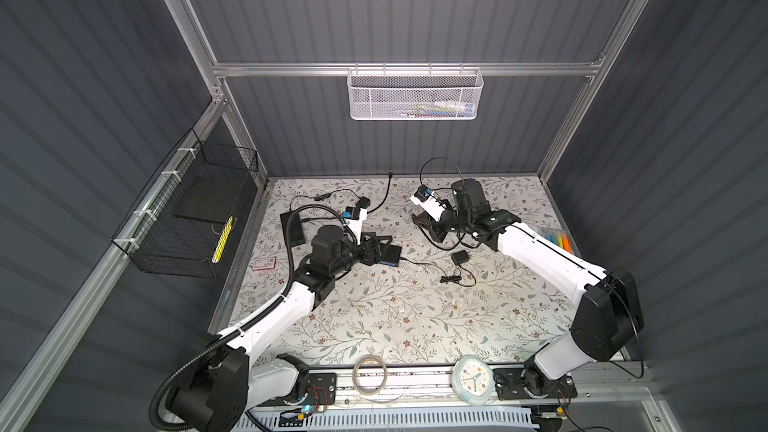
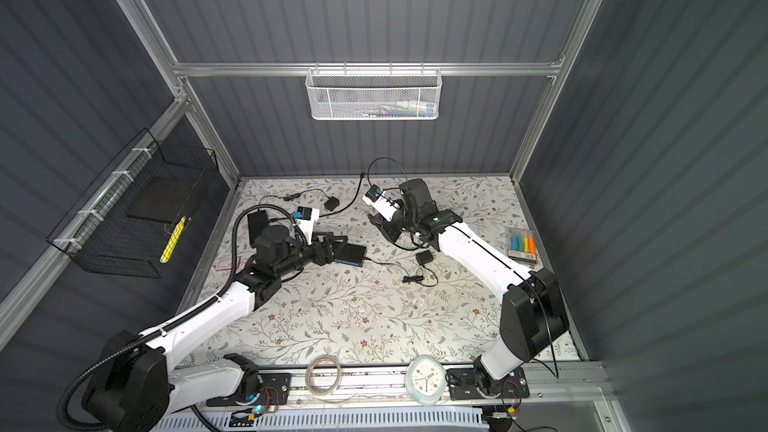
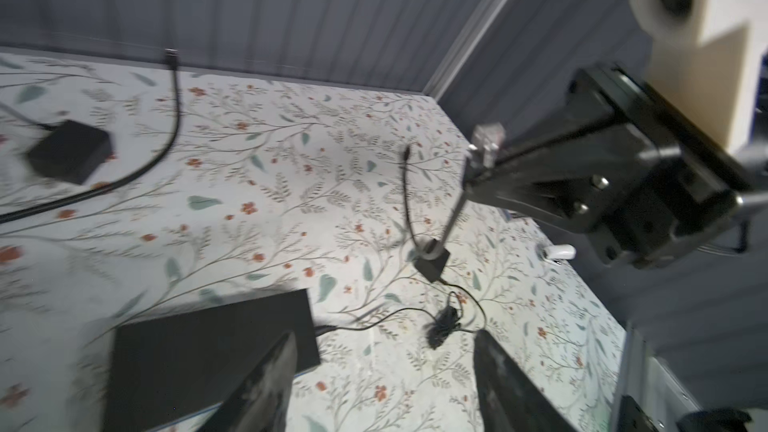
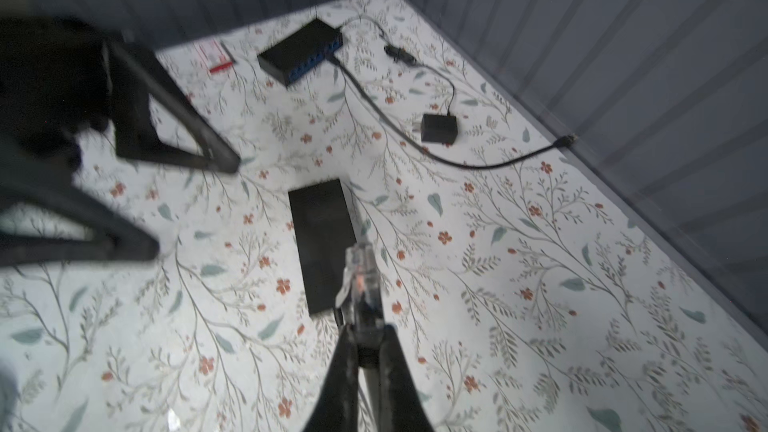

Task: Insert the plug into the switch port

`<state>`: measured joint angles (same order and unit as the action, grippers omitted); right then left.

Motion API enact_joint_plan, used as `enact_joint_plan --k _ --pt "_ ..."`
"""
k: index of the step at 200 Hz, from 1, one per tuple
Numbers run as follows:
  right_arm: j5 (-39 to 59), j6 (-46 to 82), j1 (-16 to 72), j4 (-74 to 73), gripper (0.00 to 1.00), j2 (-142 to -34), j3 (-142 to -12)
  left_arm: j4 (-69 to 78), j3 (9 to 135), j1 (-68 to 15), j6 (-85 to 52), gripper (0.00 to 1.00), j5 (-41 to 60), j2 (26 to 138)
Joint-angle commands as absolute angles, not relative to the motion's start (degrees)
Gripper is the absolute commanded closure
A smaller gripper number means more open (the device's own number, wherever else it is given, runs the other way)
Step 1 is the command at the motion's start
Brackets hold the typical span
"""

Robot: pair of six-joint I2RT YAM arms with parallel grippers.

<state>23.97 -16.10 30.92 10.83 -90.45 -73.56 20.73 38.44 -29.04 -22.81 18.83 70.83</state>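
Right gripper (image 4: pixel 361 326) is clamping plug (image 4: pixel 360 272) near switch (image 4: pixel 322 238) edge; left gripper (image 3: pixel 386 338) is gaping over switch corner; I'm seeing open mat (image 4: pixel 540 284) between switch and plug.

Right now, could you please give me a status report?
Right gripper shut on plug, aloft. Left gripper open beside switch. Plug not yet inserted. Nothing between them.

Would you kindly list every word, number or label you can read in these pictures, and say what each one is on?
No text is legible in any view.
Clock: dial marks too small to read.
Red and white card: print blurred.
Marker pack: any label too small.
Yellow strip in the black basket: marks too small.
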Motion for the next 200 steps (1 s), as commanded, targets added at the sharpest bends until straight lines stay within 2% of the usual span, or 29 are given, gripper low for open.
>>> enact_joint_plan --k 1,89,120,132,174,191,200 --pt "29.6 -0.6 31.1 -1.0 1.0 -90.0 -72.0 30.6 38.4 -30.1 -25.0 0.32 20.1 74.3" --pt "31.1 16.6 31.1 -10.8 0.98 -86.8 -67.7 45.0 43.3 -32.4 -26.3 0.33 23.2 87.9" --pt "32.5 19.4 30.7 -11.8 0.98 -86.4 -67.1 47.3 45.1 -33.0 -26.5 0.37 24.1 91.5" --pt "33.1 20.2 30.5 -11.8 0.98 -86.3 -67.0 48.1 45.4 -32.9 -26.7 0.42 24.6 92.3" --pt "32.1 20.1 28.8 -9.7 0.97 -85.2 -66.4 48.0 46.1 -33.0 -27.0 0.77 25.3 92.6" --pt "30.5 18.9 28.5 -7.9 0.96 -84.9 -66.6 46.4 46.3 -33.1 -26.8 1.0 24.6 91.8" --pt "29.2 17.7 28.5 -6.0 0.95 -85.1 -67.2 45.5 46.3 -33.2 -26.6 1.0 23.8 91.3"
